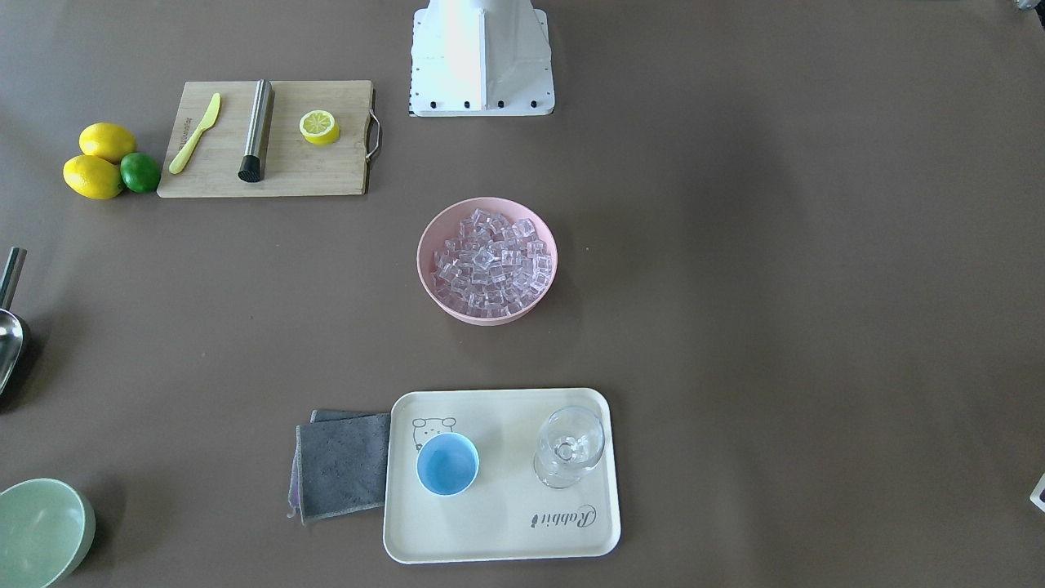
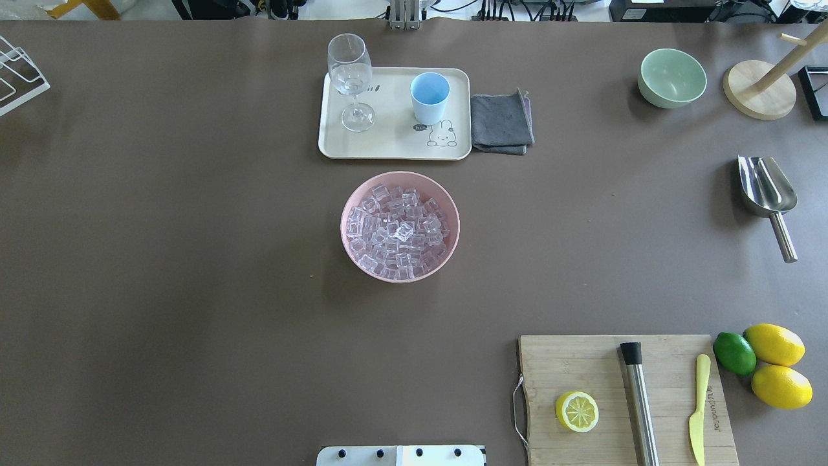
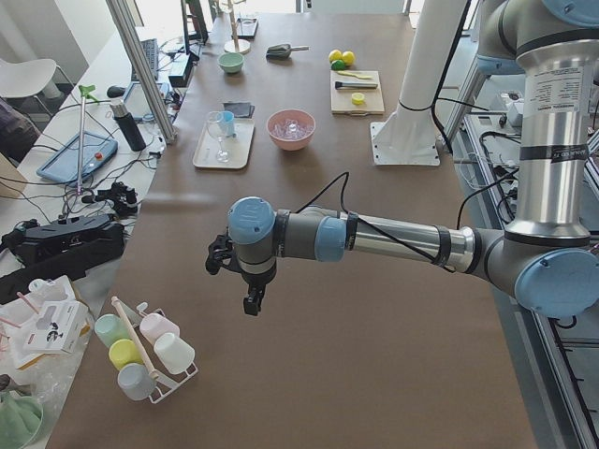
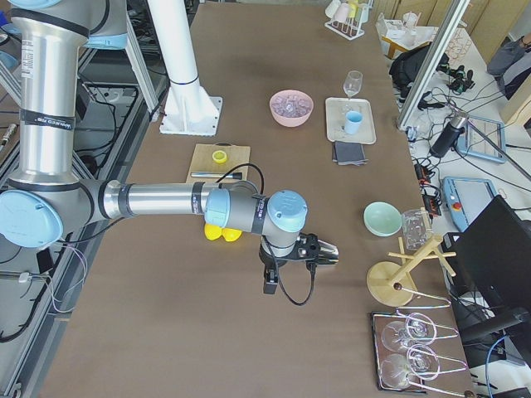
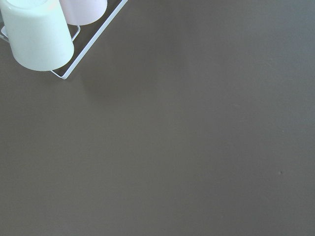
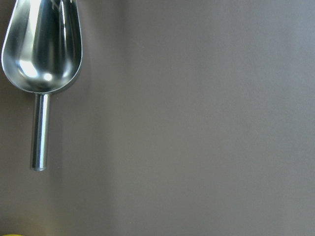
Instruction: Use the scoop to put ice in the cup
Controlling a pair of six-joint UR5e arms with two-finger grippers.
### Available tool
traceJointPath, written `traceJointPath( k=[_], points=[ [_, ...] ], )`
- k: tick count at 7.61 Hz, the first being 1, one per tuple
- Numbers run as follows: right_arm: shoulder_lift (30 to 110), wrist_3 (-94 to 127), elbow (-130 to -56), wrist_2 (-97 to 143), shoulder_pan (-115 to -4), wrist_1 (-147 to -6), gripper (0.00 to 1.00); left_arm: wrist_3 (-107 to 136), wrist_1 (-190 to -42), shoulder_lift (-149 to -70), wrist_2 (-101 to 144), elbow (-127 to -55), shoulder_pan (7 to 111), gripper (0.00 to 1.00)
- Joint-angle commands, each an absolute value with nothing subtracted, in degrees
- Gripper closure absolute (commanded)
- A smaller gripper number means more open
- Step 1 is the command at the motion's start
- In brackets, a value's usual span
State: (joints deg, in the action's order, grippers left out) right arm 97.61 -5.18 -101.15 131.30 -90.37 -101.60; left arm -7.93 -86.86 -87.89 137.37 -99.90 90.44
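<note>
The ice fills a pink bowl at the table's middle. The light-blue cup stands empty on a cream tray beyond the bowl. The steel scoop lies on the table far on my right, and shows in the right wrist view at upper left. My right gripper hovers above the table near the scoop. My left gripper hovers over the table's left end. Each shows only in a side view, but both are open.
A stemmed glass shares the tray, with a grey cloth beside it. A cutting board holds a half lemon, a steel cylinder and a yellow knife. A green bowl and a wooden stand stand far right. A cup rack is beside the left wrist.
</note>
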Motion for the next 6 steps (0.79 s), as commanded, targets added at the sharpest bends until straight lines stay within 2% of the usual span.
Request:
traceJointPath(
  k=[1, 6],
  points=[
    [97.56, -4.92, -101.34, 131.92, -90.35, -101.51, 0.00, -7.91, -86.84, -87.89, 137.37, -100.02, 90.44, 0.01],
    [97.29, 0.24, -103.44, 134.65, -90.26, -100.72, 0.00, -8.00, -87.01, -87.98, 137.37, -99.84, 90.44, 0.01]
  ],
)
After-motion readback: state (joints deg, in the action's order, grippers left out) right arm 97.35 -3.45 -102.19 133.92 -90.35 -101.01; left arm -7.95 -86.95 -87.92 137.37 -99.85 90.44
